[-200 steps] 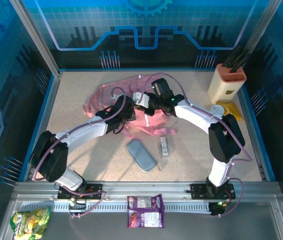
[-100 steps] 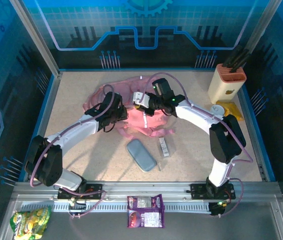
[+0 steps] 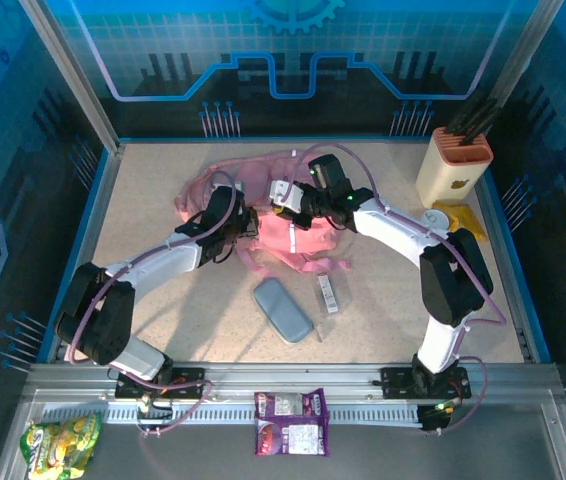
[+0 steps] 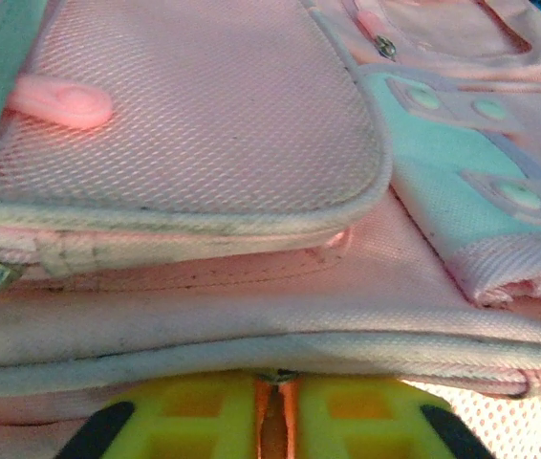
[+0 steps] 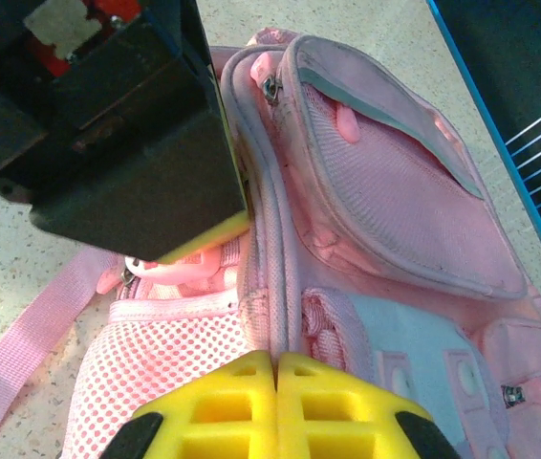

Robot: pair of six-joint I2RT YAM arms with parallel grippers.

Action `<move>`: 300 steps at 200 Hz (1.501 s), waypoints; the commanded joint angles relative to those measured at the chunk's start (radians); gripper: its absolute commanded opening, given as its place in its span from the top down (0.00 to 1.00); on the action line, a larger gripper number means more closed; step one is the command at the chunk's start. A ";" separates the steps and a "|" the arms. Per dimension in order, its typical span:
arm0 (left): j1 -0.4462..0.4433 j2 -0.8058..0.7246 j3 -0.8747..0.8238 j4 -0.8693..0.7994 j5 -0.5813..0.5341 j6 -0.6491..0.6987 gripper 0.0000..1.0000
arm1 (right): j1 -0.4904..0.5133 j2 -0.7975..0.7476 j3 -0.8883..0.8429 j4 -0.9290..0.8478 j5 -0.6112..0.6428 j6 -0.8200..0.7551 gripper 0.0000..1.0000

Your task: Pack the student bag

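The student bag is a pink fabric backpack lying at the back middle of the table. My left gripper comes at it from the left. In the left wrist view its yellow jaws are pressed together under a grey-piped seam of the bag, pinching a small metal zip piece. My right gripper reaches in from the right and is shut on the raised piping ridge of the bag beside a mesh pocket. The left gripper's yellow finger sits just above it.
A blue-grey pencil case and a small tube lie in front of the bag. A cream holder with an orange top and a yellow item stand at the right. Snack packs rest on the front rail.
The left arm shifted slightly left, then a little back toward the bag's middle. The bag's left side has been drawn up and inward. The right gripper has stayed shut on the bag.
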 commanded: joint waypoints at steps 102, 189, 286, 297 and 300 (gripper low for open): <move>0.196 -0.160 -0.053 -0.223 -0.085 0.070 1.00 | -0.070 -0.045 0.029 -0.017 -0.014 -0.022 1.00; -0.054 -0.161 -0.053 -0.211 0.031 -0.132 1.00 | -0.153 0.179 0.301 -0.058 -0.024 0.082 0.73; -0.158 0.029 0.151 -0.268 -0.015 -0.258 1.00 | -0.171 0.014 0.149 -0.164 -0.052 1.378 0.22; -0.158 0.025 0.145 -0.267 -0.014 -0.264 1.00 | -0.158 0.000 0.086 -0.142 -0.071 1.510 0.24; -0.158 0.025 0.144 -0.267 -0.013 -0.265 1.00 | -0.153 -0.003 0.072 -0.137 -0.068 1.541 0.25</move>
